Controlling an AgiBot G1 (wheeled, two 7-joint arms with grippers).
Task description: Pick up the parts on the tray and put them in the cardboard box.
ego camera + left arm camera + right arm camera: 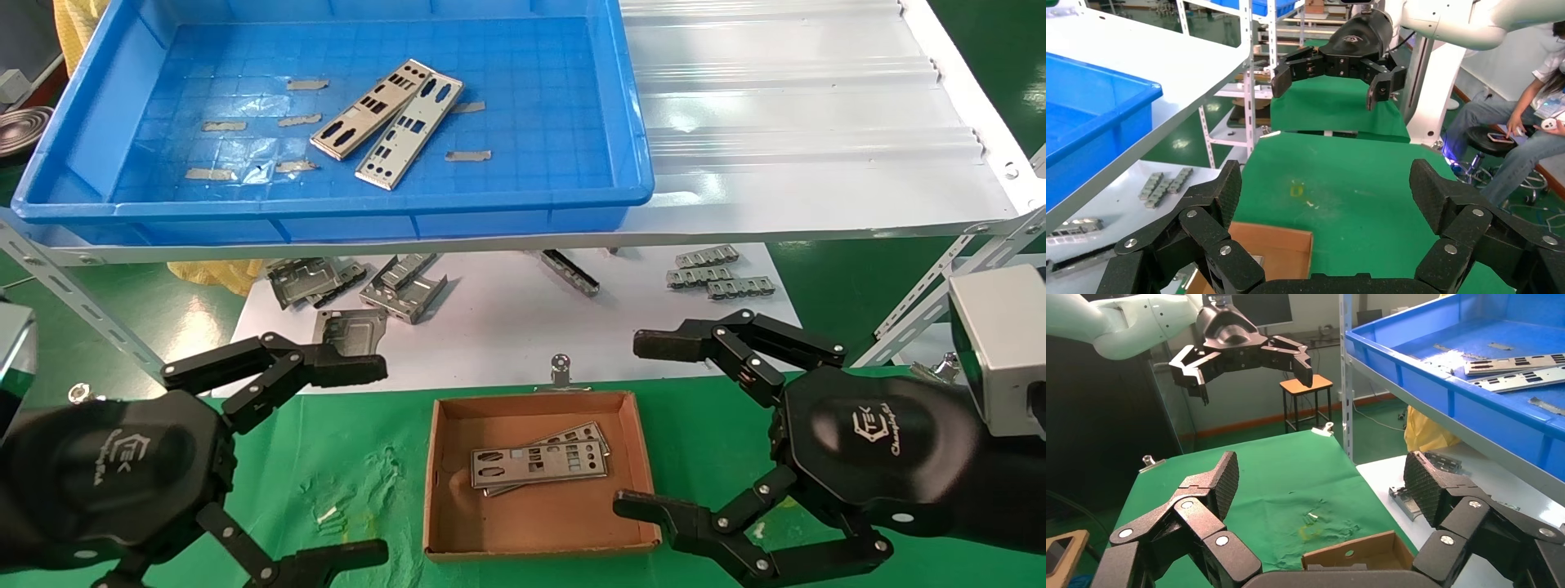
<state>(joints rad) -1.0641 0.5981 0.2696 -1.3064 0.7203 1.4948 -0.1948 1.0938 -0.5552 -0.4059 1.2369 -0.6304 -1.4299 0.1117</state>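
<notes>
Two silver plates (386, 120) lie side by side on the floor of the blue tray (98, 192) on the upper shelf; they also show in the right wrist view (1517, 370). Two more plates (539, 465) lie stacked in the cardboard box (535, 539) on the green cloth. The box also shows in the left wrist view (1269, 248) and the right wrist view (1358, 554). My left gripper (355, 465) is open and empty, left of the box. My right gripper (645, 425) is open and empty, right of the box.
Bent grey brackets (359, 286) and small slotted strips (715, 273) lie on a white sheet under the shelf. The white ribbed panel (801, 106) lies right of the tray. Slanted metal struts (923, 286) hold the shelf. A person (1529, 122) sits beyond the table.
</notes>
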